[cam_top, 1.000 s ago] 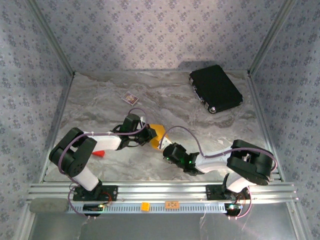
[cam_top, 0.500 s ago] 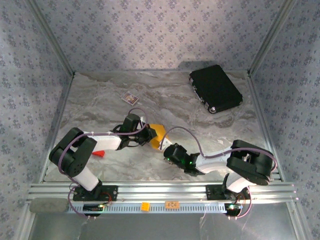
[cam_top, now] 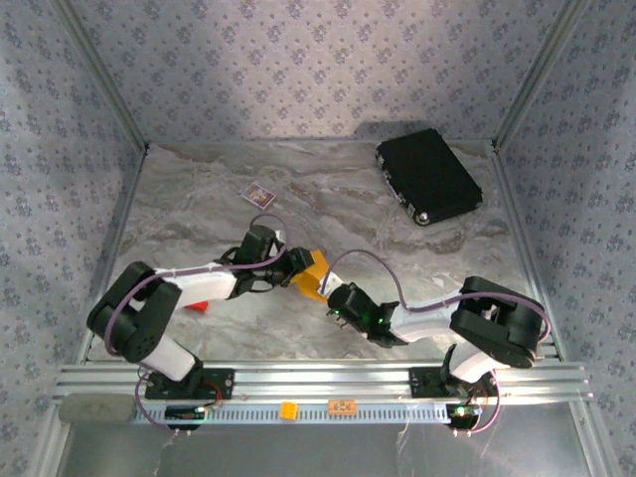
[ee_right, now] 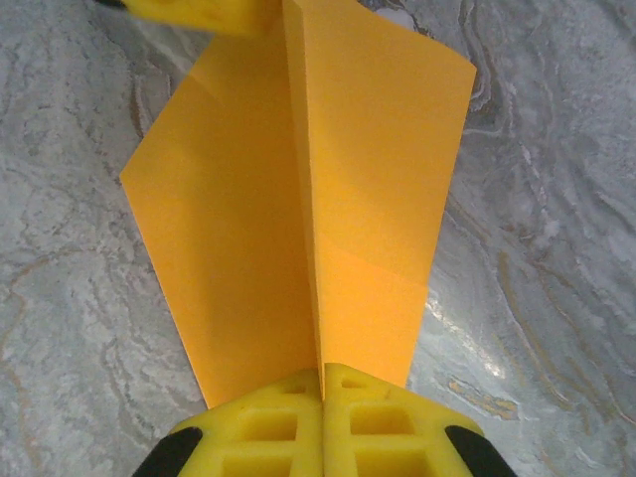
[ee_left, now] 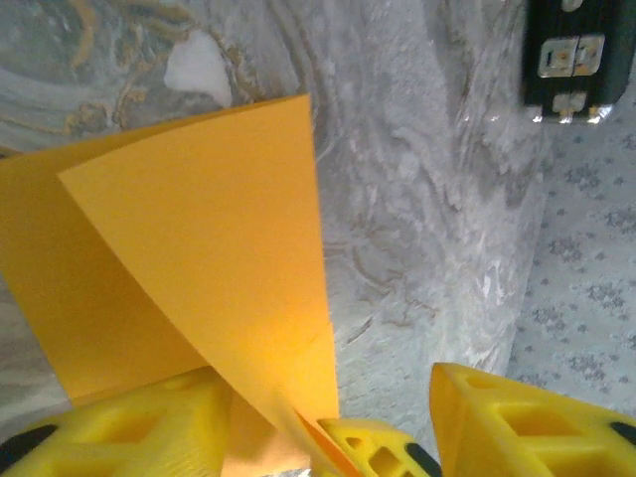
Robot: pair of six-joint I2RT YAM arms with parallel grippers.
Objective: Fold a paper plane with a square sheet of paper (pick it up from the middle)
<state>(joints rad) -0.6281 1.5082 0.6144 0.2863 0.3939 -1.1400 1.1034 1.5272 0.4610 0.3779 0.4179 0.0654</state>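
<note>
The square sheet of paper (cam_top: 311, 273) is orange-yellow and folded, with a raised centre crease and a flap spreading to each side (ee_right: 298, 199). It is wide rather than a narrow dart. My right gripper (ee_right: 323, 383) is shut on the near end of the crease, its yellow fingers pressed together. In the top view it sits just right of the paper (cam_top: 331, 290). My left gripper (cam_top: 295, 260) is at the paper's left side. In the left wrist view it stands open (ee_left: 323, 383), and the paper (ee_left: 219, 229) leans against its left finger (ee_left: 109, 427).
A black case (cam_top: 429, 177) lies at the back right, its latches visible in the left wrist view (ee_left: 568, 58). A small card (cam_top: 257, 195) lies at the back left. A red block (cam_top: 196, 305) sits under the left arm. Patterned walls enclose the marble table (cam_top: 199, 169).
My left gripper has opened and let go of the paper. The right gripper has closed fully on the crease. The paper has shifted slightly to the right.
</note>
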